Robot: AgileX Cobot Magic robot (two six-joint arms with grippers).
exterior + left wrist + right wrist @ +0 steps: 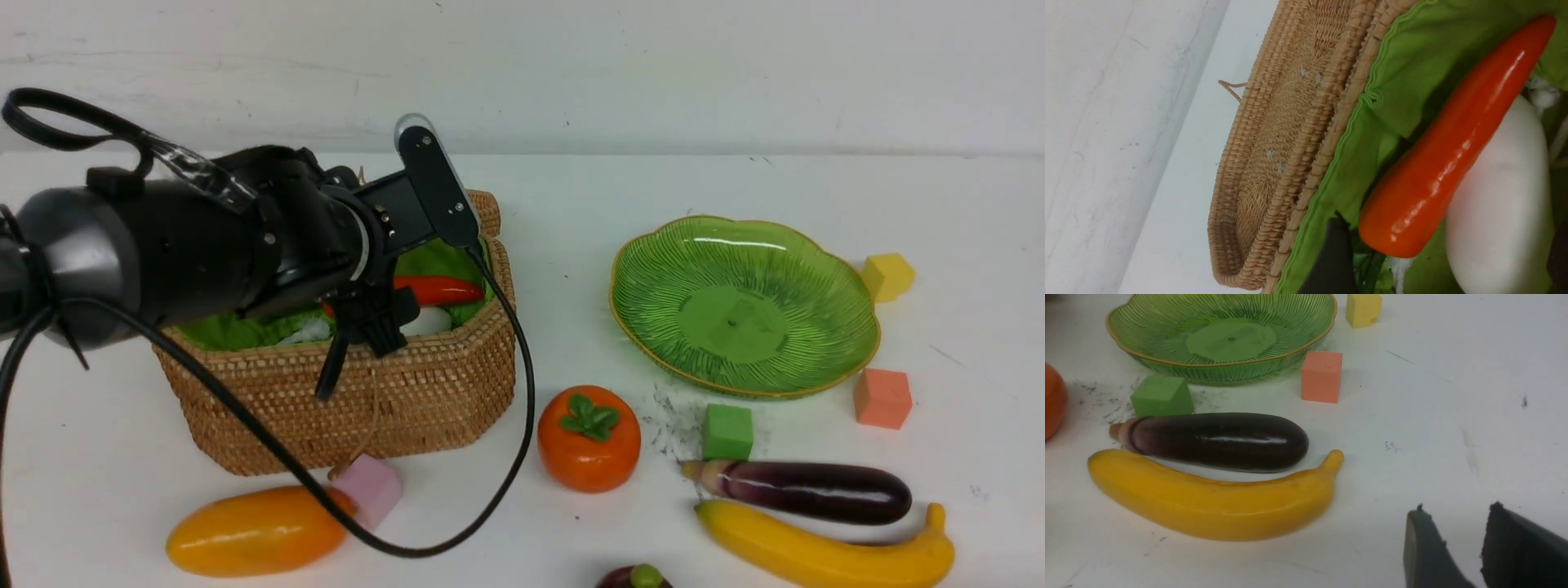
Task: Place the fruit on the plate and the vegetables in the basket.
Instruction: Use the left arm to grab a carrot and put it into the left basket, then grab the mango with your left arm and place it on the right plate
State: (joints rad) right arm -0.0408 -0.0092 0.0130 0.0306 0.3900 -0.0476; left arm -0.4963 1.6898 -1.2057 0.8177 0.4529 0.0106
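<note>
Front view: glossy red-orange carrot point(441, 290) and white radish point(429, 321) inside the lime-lined basket point(441, 392); left tool point(367, 335) and right tool point(1457, 510) both gape, empty.

The left gripper point(367, 331) hangs over the front rim of the woven basket point(424, 392). Inside the basket, a red-orange carrot point(441, 289) lies behind a white radish point(429, 320). The green plate point(743, 310) stands to the right, with a yellow cube point(888, 276) and an orange cube point(882, 398) beside it. Nearer the camera lie the mango point(253, 531), the persimmon point(589, 438), the eggplant point(804, 490) and, just beside the eggplant, the banana point(824, 551). A mangosteen point(637, 578) shows partly at the bottom edge.
</note>
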